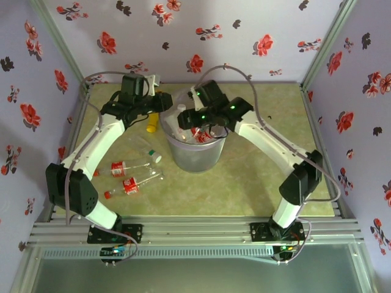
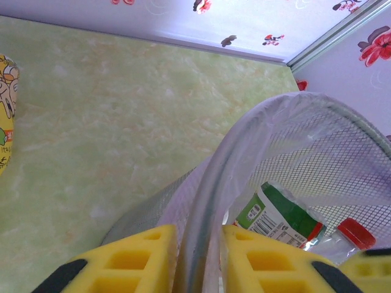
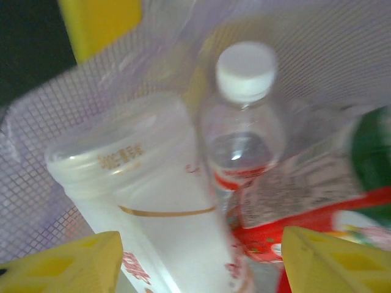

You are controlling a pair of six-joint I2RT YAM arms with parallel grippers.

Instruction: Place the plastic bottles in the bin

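- The bin (image 1: 194,160) is sitting in the middle of the worktop (image 1: 256,189).
- The left fingers (image 2: 137,262) are clamping tight on the bin's rolled rim, one finger outside the wall and one inside.
- The right fingers (image 3: 336,256) are hanging down in the bin's mouth, standing well apart. A white-capped bottle (image 3: 244,128) and a milky white bottle (image 3: 146,207) are lying between them. It's blurry, but I think neither finger is gripping anything.
- A green-labelled bottle (image 2: 278,213) and a red cap (image 2: 356,232) are also showing inside the bin.
- A red-labelled bottle (image 1: 130,166) and a second red-labelled bottle (image 1: 129,187) are lying on the worktop left of the bin.
- A yellow-labelled bottle (image 1: 151,124) is lying just beside the left arm's wrist.
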